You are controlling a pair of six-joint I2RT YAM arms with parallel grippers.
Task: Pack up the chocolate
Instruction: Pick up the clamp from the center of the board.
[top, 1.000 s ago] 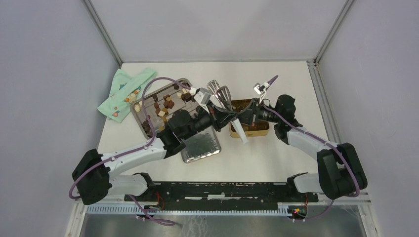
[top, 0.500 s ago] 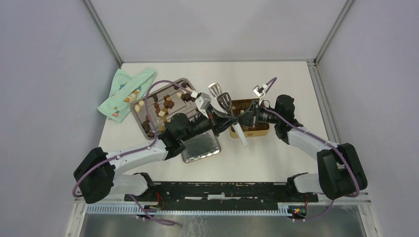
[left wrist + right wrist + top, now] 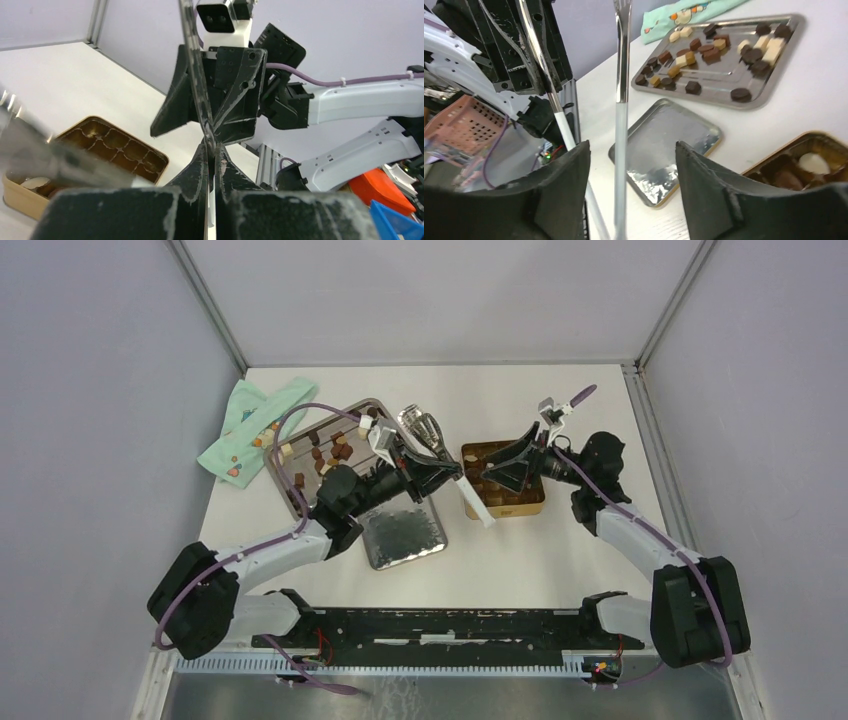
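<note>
Fingers (image 3: 197,172) of left gripper (image 3: 211,150) clamp tongs (image 3: 194,75); right wrist view adds chocolate (image 3: 693,87).

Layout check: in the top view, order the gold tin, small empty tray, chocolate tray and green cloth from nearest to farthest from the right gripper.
1. gold tin, beneath the right gripper.
2. small empty tray, to its left, near side.
3. chocolate tray, farther left.
4. green cloth, far left.

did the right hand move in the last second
Yes. The right hand slid rightward over the gold tin and opened off the tongs.
</note>
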